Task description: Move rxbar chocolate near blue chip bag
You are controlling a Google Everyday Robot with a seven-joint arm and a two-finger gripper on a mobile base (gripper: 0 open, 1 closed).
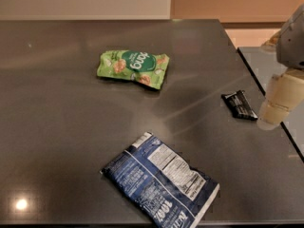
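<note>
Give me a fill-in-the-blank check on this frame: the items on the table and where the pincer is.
The rxbar chocolate lies near the ____ edge of the table.
The snack bag at the back is ____.
The pincer, at far right, is closest to the ____, not the blue chip bag.
Missing: right; green; rxbar chocolate.

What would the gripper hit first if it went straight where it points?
Probably the table, just right of the rxbar: the gripper points down beside it. Depth is unclear, so it might clip the bar.
</note>
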